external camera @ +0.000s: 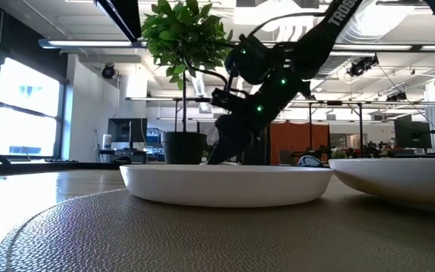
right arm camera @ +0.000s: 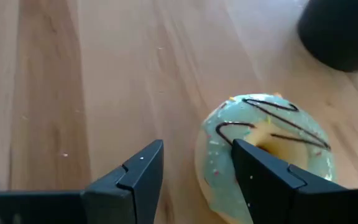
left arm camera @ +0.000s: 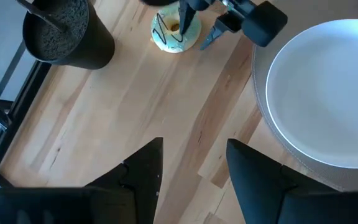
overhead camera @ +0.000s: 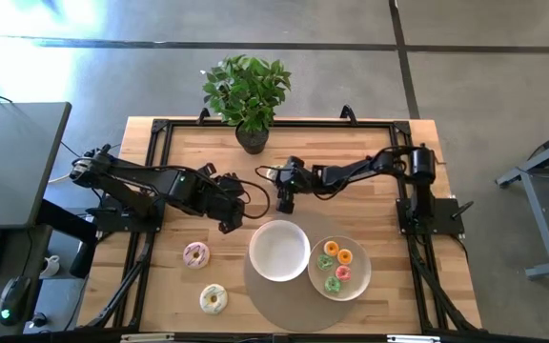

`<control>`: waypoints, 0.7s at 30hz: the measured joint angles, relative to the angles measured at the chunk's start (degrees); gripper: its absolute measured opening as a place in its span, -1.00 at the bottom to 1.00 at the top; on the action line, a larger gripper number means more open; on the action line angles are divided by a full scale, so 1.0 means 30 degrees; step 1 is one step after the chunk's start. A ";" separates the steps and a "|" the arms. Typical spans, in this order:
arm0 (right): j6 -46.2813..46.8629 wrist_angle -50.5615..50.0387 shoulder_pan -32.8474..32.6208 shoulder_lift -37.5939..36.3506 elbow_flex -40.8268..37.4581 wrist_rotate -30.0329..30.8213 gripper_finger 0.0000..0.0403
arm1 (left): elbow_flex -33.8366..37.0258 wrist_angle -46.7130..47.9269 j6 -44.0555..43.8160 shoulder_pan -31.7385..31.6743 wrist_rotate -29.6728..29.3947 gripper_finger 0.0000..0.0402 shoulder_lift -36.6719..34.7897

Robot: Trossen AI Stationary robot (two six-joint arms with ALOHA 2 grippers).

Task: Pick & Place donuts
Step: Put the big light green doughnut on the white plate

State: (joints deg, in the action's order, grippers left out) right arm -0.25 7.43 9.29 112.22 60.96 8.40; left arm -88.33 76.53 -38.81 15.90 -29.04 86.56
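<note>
A green-iced donut (right arm camera: pixel 272 134) with dark drizzle lies flat on the wood beyond the empty white plate (overhead camera: pixel 279 251). My right gripper (right arm camera: pixel 197 146) is open above it, pointing down, with one finger at the donut's hole and the other outside its rim; the left wrist view shows that gripper (left arm camera: pixel 197 34) over the donut (left arm camera: pixel 174 31). My left gripper (left arm camera: pixel 194 144) is open and hovers over bare wood left of the plate (left arm camera: pixel 328 93). Several small donuts (overhead camera: pixel 336 267) lie on a second plate (overhead camera: pixel 358 286). A pink donut (overhead camera: pixel 195 254) and a cream one (overhead camera: pixel 213 298) rest on the table. My right gripper comes at the green donut from above. One finger (right arm camera: pixel 260 171) stands at the edge of the donut's hole (right arm camera: pixel 263 134), and the other finger (right arm camera: pixel 138 174) is clear of the rim. I cannot tell whether the finger touches the icing. The donut lies flat on the table.
A potted plant (overhead camera: pixel 249 95) stands at the far edge, its dark pot (right arm camera: pixel 344 31) close beside the green donut. Both plates sit on a round grey mat (overhead camera: pixel 265 300). Free wood lies between my left gripper (overhead camera: pixel 229 221) and the pink donut.
</note>
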 joint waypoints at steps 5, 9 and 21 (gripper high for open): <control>-0.0351 0.0221 0.0566 -0.0015 -0.0375 0.0226 -0.07 | -0.0003 -0.0011 0.0561 0.0000 0.0004 -0.14 0.0000; -0.1290 0.0355 0.0656 -0.0015 -0.0383 0.0081 -0.08 | 0.0000 -0.0015 0.0942 0.0000 0.0007 -0.14 0.0000; -0.1549 0.0292 0.0672 -0.0015 -0.0390 0.0845 -0.94 | -0.0007 -0.0029 0.1363 -0.0015 -0.0021 -0.14 0.0000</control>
State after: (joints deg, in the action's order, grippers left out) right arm -4.90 8.30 11.31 112.18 59.79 10.93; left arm -88.36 76.44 -34.72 15.86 -29.10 86.56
